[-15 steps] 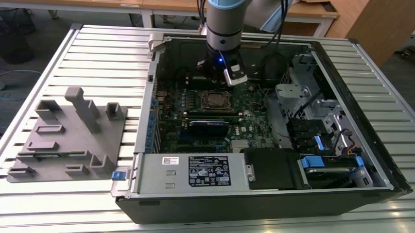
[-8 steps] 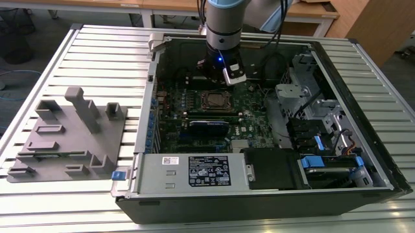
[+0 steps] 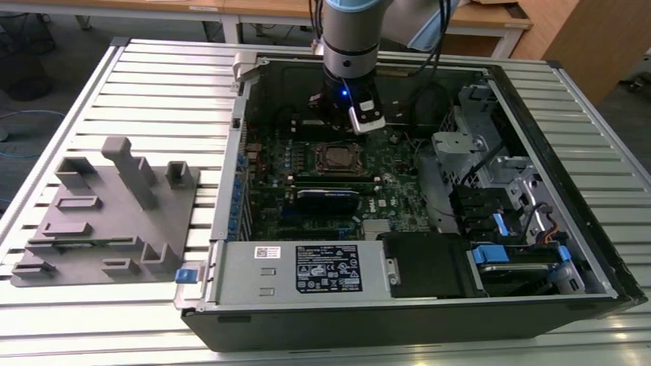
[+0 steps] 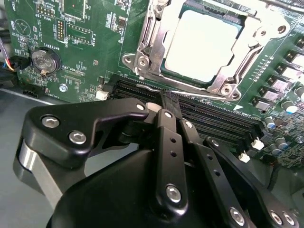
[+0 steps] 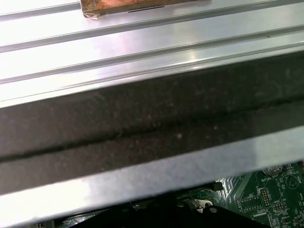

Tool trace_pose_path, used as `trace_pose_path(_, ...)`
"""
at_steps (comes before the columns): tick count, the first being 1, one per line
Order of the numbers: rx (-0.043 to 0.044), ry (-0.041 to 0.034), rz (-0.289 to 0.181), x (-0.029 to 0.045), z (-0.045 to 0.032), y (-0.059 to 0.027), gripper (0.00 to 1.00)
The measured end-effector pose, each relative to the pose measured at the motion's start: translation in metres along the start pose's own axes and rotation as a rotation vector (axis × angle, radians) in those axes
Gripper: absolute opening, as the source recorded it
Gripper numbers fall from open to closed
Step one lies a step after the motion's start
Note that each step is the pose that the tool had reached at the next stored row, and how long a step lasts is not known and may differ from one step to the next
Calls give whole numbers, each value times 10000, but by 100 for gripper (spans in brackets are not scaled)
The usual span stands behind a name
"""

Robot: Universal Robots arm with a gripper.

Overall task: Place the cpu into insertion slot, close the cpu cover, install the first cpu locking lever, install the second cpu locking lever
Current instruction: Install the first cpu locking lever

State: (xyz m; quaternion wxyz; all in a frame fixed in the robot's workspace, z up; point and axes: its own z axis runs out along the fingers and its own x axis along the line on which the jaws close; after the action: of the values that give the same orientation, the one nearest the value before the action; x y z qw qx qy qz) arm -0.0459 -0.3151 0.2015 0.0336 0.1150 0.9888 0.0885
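Observation:
In the second wrist view the cpu (image 4: 204,42) lies flat in the insertion slot (image 4: 190,78), its dull silver top facing up. The cpu cover (image 4: 153,33), a silver frame with a square window, lies down around it. A thin metal lever rod (image 4: 199,95) runs along the socket edge nearest my fingertips. My gripper (image 4: 165,97) hovers beside that edge, over the black memory slots, its black fingers (image 4: 168,128) pressed together with nothing between them. In the exterior view the gripper (image 3: 358,126) hangs just behind the insertion slot (image 3: 336,156) inside the open computer case.
Long black memory slots (image 4: 218,121) lie beside the socket, and a coin battery (image 4: 45,61) sits on the green board. A power supply (image 3: 305,271) and drive cage (image 3: 498,229) fill the case front. A grey fixture (image 3: 112,213) stands on the slatted table. The case wall (image 5: 152,128) is close.

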Motion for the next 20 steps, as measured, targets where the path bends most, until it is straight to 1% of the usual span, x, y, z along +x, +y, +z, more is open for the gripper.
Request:
trace_pose_path(10,250,-119,311,2,19,1,11)
trace_pose_path(16,271,-134,363,20,26,41,11)
trace_pose_path(20,283,-153,443,20,28,43,11)
